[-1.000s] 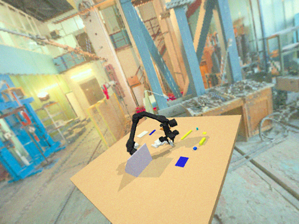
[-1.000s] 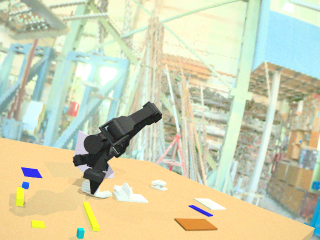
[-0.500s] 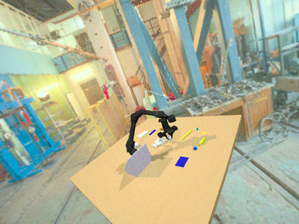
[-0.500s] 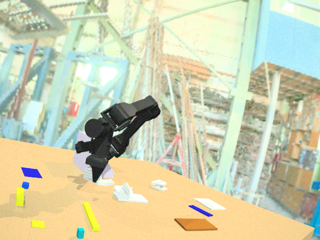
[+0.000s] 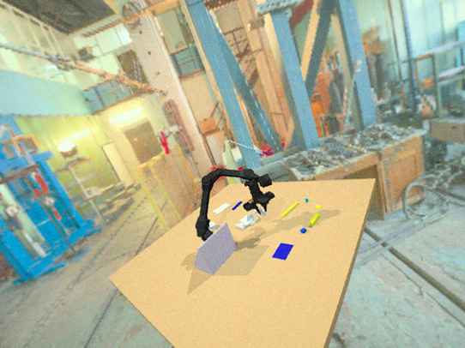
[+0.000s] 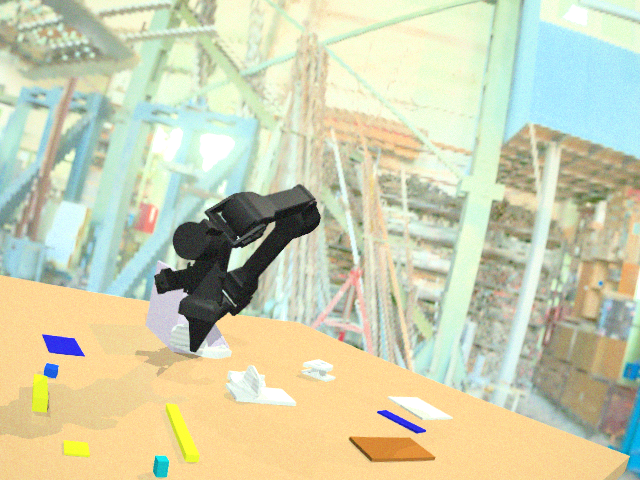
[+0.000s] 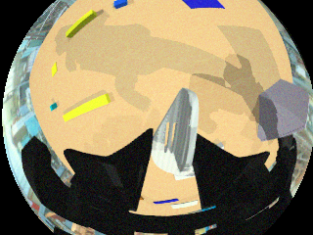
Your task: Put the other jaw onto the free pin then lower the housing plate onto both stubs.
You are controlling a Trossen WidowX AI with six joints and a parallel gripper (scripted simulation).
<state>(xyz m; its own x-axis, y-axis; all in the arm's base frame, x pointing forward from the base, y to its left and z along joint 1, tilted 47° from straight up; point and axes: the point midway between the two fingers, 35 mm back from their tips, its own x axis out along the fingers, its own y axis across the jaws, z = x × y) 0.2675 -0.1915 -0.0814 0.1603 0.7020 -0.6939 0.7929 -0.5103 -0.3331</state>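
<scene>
The loose white jaw [image 5: 262, 212] [image 6: 206, 350] [image 7: 177, 139], probably light, rigid and slick, is clasped above the table [image 5: 260, 311] [image 6: 310, 439] [image 7: 161, 54] between the fingers [image 5: 262, 209] [image 6: 194, 343], its broad flat sides likely gripping better than its ridges.

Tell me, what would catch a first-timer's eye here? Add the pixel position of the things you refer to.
Probably the black jointed robot arm [image 5: 224, 173] [image 6: 279, 242], arching over the tan table [image 5: 252, 312] [image 6: 310, 454] [image 7: 147, 54], its black claw [image 5: 261, 212] [image 6: 194, 347] [image 7: 171, 133] shut on a white toothed piece [image 6: 180, 338] [image 7: 177, 137]. Next comes the pale lilac upright block [image 5: 216, 251] [image 6: 164, 315] [image 7: 284, 110], standing near the arm's foot. Bright yellow bars [image 5: 290, 209] [image 6: 181, 432] [image 7: 87, 108] and a flat deep-blue square [image 5: 283, 251] [image 6: 63, 345] [image 7: 204, 3] also stand out on the wood-coloured top.
</scene>
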